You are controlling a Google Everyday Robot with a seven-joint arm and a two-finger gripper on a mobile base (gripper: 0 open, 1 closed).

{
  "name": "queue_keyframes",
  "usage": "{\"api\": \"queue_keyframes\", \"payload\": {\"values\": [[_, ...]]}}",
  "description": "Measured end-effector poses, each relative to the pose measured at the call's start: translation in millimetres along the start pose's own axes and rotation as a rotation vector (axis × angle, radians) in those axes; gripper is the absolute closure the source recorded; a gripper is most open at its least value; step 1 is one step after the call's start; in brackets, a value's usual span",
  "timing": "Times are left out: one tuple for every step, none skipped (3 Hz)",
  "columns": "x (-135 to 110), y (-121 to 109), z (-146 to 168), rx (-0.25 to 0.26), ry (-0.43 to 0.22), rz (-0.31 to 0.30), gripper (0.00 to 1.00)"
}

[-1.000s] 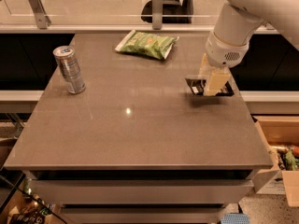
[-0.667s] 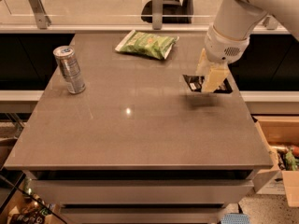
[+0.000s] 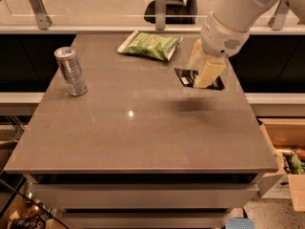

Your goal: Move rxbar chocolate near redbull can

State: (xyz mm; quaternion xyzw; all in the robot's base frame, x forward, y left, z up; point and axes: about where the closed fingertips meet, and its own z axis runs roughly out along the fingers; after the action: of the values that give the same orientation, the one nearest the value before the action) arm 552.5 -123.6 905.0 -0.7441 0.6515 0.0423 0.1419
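The gripper point(image 3: 197, 78), in the upper right of the frame, now sits a little further left and slightly higher than a second ago, with the arm above it leaning the same way. The rxbar chocolate point(image 3: 180, 74), clamped between its fingers point(image 3: 208, 74), has travelled with it, leftward and a touch upward. A soft shadow now falls on the table point(image 3: 143, 132) just below the bar, separate from it.
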Motion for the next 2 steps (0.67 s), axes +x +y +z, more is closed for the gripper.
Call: {"api": "queue_keyframes", "payload": {"values": [[-25.5, -1.0, -6.4, 0.020, -0.053, -0.032, 1.00], [-49.3, -9.0, -8.4, 0.039, -0.104, -0.044, 1.00]]}}
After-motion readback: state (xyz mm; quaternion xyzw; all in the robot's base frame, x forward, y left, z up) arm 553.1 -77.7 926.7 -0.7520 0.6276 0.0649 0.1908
